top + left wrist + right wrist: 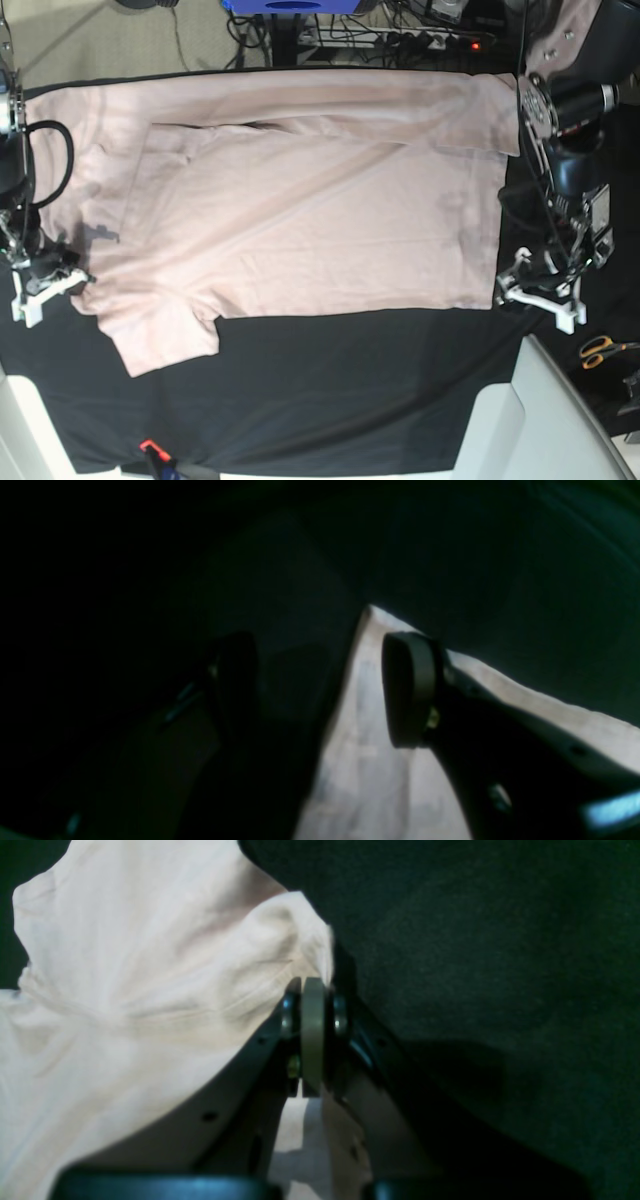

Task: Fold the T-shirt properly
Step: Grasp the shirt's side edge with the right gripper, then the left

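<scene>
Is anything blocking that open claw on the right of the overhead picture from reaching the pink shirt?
Nothing visible. The left gripper sits open right at the T-shirt corner, with only black tablecloth around it.

The large pale pink cotton T-shirt (300,210) spreads over the far half of the black-clothed table (350,400), reaching its far edge. The near half lies bare, open to a passing gripper, save a small orange-and-black object (152,452) at the near edge. Orange-handled scissors (603,350) sit off the cloth, clear of the garment.
</scene>
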Available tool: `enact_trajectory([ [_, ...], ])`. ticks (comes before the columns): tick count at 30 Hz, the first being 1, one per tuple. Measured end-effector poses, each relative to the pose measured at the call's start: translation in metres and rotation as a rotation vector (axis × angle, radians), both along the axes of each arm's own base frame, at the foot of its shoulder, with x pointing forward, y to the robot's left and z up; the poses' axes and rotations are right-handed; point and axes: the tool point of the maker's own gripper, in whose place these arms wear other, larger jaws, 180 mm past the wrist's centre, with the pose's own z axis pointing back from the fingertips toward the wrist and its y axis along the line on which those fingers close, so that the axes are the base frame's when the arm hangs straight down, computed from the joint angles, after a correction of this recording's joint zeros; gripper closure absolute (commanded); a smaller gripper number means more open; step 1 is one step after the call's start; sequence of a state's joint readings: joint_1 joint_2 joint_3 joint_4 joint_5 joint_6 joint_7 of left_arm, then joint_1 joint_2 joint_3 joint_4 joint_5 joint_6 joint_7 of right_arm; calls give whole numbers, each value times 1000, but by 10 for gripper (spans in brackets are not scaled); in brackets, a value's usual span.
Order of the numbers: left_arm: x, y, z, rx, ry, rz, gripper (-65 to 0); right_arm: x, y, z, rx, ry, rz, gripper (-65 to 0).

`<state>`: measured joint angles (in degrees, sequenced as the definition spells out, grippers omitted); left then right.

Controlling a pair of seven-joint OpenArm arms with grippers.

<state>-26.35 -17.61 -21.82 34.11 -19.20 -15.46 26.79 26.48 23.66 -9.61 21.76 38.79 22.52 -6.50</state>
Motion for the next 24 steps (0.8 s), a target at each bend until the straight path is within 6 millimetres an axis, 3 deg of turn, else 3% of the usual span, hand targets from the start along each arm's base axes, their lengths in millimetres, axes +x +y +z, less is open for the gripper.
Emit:
enact_trajectory([
  [4,-1,-9,-20,-46,15,43,-382,0,-3,1,-3,-2,-5,0],
  [6,5,-12,-19,-61,-7,59,-382,0,-1,1,0,-3,-1,0],
  [13,17,-51,-23,-38,15,-60,-382,0,-2,1,-3,-1,-2,0],
  [19,18,-58,-24,-47,6,-62,-377,-1,-7,2,-10,0,-5,0],
  [21,18,-57,-24,-45,5,-62,-337,-2,-9,2,-14,1,-7,0],
  [24,10,-53,-30,-41,13,-57,-153,-1,-9,2,-13,-1,-7,0],
])
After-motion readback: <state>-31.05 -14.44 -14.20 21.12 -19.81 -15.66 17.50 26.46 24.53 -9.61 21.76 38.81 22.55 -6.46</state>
